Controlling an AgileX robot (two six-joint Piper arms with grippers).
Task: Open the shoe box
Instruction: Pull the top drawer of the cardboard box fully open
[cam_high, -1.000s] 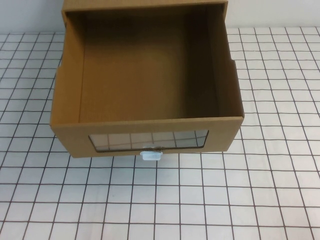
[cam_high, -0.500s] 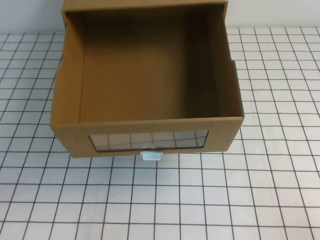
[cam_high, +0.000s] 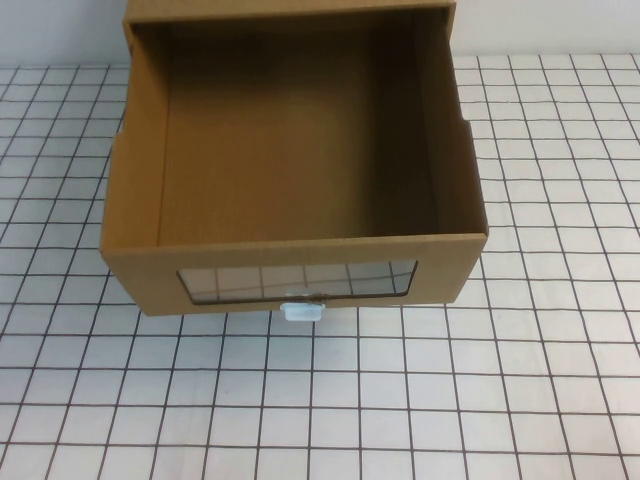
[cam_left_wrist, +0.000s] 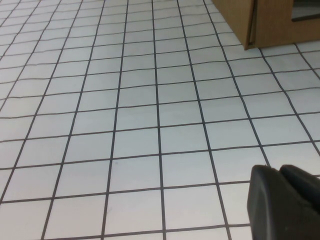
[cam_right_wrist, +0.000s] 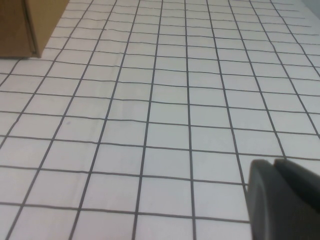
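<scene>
Over the bare gridded table (cam_left_wrist: 125, 125), short of the box, the left gripper (cam_left_wrist: 279, 171) and right gripper (cam_right_wrist: 274, 163) hang pressed together, holding nothing. Upper centre of the high view, the shoe box (cam_high: 290, 170) stands open and empty. The task looks done, so nothing more seems called for.

Non-task stuff in view: gridded table cover, back wall.

Table cover (cam_high: 520, 400) is white with thin black grid lines and roughly square cells. It fills about the lower third of the high view and runs up the left and right edges almost to the top. Some lines wobble slightly instead of running dead straight. Both wrist views show the same grid, close up and bare. Back wall (cam_high: 60, 30) is plain pale grey, unmarked, and visible only as strips in the upper left and upper right corners of the high view. It meets the cover along a straight horizontal edge.
</scene>
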